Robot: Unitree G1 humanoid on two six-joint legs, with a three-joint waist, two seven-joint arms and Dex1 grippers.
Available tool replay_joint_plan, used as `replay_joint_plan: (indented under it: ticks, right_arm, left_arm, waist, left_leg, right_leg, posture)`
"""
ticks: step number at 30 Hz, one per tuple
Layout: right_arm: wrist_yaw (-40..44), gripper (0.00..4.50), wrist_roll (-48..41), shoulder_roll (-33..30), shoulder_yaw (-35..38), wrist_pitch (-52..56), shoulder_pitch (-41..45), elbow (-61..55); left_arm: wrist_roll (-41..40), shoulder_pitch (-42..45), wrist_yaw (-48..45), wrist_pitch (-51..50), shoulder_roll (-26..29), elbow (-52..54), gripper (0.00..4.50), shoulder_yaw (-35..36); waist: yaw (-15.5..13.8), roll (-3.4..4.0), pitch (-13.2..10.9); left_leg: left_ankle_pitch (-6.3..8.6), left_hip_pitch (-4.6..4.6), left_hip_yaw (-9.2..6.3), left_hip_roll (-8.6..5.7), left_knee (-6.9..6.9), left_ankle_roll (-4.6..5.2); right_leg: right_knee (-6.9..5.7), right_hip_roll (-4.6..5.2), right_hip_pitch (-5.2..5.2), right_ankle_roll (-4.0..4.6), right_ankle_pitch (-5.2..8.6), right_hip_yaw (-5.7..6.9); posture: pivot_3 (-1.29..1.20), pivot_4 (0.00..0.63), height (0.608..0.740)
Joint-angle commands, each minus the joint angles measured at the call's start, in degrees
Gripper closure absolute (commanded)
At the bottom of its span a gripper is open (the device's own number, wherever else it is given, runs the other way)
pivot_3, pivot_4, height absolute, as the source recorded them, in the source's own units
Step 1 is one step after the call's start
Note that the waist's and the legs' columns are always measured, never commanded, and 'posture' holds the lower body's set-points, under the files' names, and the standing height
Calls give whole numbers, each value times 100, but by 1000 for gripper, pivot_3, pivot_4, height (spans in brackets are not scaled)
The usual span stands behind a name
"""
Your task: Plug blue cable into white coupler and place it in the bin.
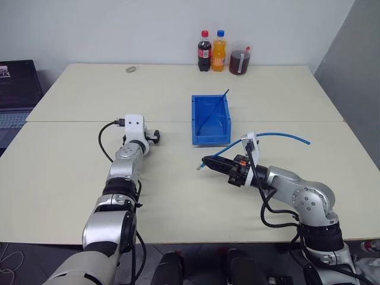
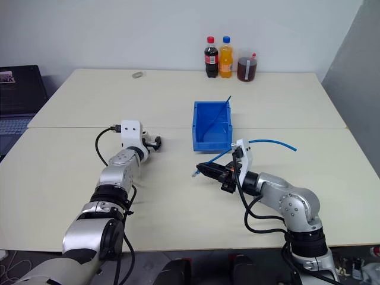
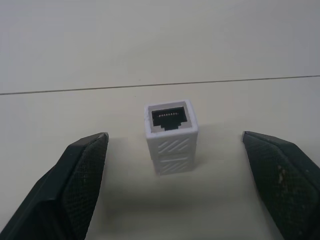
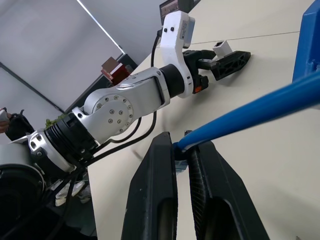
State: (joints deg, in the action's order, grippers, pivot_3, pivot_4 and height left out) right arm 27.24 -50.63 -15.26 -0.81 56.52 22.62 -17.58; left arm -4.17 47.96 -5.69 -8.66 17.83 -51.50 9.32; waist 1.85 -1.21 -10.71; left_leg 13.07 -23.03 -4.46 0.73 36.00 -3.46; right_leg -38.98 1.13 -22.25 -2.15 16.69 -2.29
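White coupler (image 3: 171, 136) sits on the worktop (image 1: 77, 160) right between the left gripper (image 3: 175, 165) fingers (image 3: 82, 170), socket end facing up toward the camera, gap on both sides — fingers spread wide, touching nothing. In the head views the coupler is too small and tucked at the gripper tip to make out; it shows as a small white block by the black fingers in the right wrist view (image 4: 221, 47).

Right gripper (image 1: 205, 163) is clamped on the blue cable (image 1: 279, 135) near its plug end. Plug itself is hard to read, just a pale bit at the fingertips. The cable arcs back to the robot's right, over the wrist, loose end hanging above the worktop.

Bin (image 1: 209, 120) stands mid-worktop, beyond and between both grippers, well apart from the coupler. Thin dark strand leans out of its far corner.

Left arm stretched fwd, gripper about level, low over the worktop. Right arm bent, gripper pointing left toward the other arm, held just above the surface.
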Motion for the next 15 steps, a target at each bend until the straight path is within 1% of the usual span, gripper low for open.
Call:
replay_joint_plan:
  ticks: [1,2,3,4,10,12,15]
  right_arm:
    - [-15,4446,-53,-5,112,-115,-17,-265]
    - [-22,4446,-55,-6,112,-114,-25,-274]
    - [-33,4446,-59,-6,115,-110,-32,-286]
    - [-42,4446,-60,-7,116,-107,-41,-296]
    - [-77,4446,-51,-15,110,-111,-87,-333]
    - [-90,4446,-49,-16,106,-117,-95,-335]
    - [-175,4446,-104,53,171,-114,-101,-311]
  left_arm:
    - [18,222,-25,326,41,-202,0,30]
    - [15,238,-29,362,45,-248,355,33]
    - [19,251,-17,397,53,-291,424,33]
    - [12,262,-15,425,56,-334,681,41]
    - [16,282,41,581,73,-501,1839,56]
    - [30,293,50,624,81,-562,2323,46]
    - [84,297,59,680,105,-629,2857,2]
  waist:
    - [1,0,0]
    - [0,0,0]
    - [-2,0,0]
    - [-1,0,0]
    - [1,0,0]
    - [1,0,0]
    - [1,0,0]
  left_leg:
    - [0,0,0,0,0,0]
    - [0,0,0,0,0,0]
    - [0,0,0,0,0,0]
    - [0,0,0,0,0,0]
    - [0,0,0,0,0,0]
    - [0,1,0,0,0,0]
    - [0,1,0,0,0,0]
  right_leg:
    - [0,0,0,0,0,0]
    - [0,0,0,0,0,0]
    - [0,0,0,0,0,0]
    - [0,0,0,0,0,0]
    - [-1,0,0,0,0,-1]
    - [-2,0,0,0,0,0]
    - [-2,0,0,0,0,0]
  posture:
    - [0,150,740]
    - [0,150,740]
    - [0,150,740]
    - [0,150,740]
    - [0,150,740]
    - [0,150,740]
    - [0,150,740]
